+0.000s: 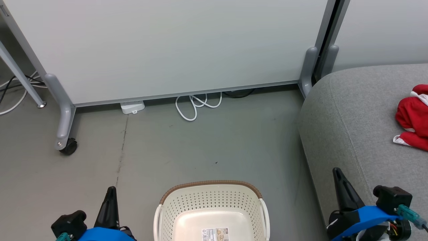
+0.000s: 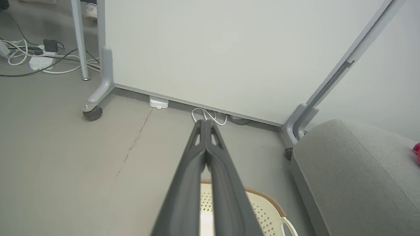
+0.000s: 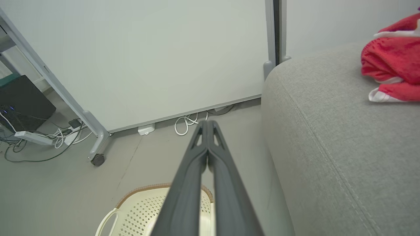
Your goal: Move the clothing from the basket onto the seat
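White label (image 1: 215, 234) inside basket (image 1: 210, 183), head view

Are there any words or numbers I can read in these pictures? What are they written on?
Sticker on the bottom of the basket: it has a barcode and tiny print, too small to read.
Red clothing on the seat: no letters can be made out on the folds that show.
So there is no text that can be quoted here.
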You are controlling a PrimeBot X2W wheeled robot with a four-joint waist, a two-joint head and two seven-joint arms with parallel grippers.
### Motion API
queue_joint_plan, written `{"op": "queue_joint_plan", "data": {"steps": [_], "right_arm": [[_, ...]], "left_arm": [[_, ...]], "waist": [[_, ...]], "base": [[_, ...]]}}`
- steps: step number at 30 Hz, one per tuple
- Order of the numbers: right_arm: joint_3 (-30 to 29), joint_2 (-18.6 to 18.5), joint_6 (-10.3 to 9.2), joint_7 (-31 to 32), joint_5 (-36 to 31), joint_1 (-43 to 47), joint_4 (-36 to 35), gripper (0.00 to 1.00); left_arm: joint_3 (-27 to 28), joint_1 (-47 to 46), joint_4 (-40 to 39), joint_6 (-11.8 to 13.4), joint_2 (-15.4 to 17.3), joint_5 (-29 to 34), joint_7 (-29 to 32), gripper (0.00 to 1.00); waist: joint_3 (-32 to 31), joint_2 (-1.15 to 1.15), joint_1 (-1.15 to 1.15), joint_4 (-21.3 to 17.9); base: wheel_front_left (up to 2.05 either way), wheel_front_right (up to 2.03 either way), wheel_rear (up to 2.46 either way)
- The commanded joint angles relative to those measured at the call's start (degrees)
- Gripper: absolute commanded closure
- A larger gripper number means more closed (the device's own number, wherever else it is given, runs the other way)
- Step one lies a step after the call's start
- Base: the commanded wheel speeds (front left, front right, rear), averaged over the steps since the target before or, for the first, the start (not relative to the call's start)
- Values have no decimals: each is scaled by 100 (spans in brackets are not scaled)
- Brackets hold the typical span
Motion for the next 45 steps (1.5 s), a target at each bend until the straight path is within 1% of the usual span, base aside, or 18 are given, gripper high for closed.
{"op": "queue_joint_plan", "data": {"steps": [1, 24, 45], "right_arm": [[-26, -14, 0, 41, 273, -80, -120, 100], [-137, -21, 1, 433, 2380, -125, -236, 100], [-234, -28, 1, 743, 3970, -175, -307, 100]], "left_arm": [[50, -175, -129, -1, 12, -240, 46, 100], [261, -308, -354, -3, -28, -2176, 552, 100], [427, -412, -520, -5, -58, -3641, 945, 100]], "waist": [[-2, 0, 0, -1], [-28, 0, -1, -15], [-54, 0, -1, -29]], "base": [[0, 0, 0], [0, 0, 0], [0, 0, 0]]}}
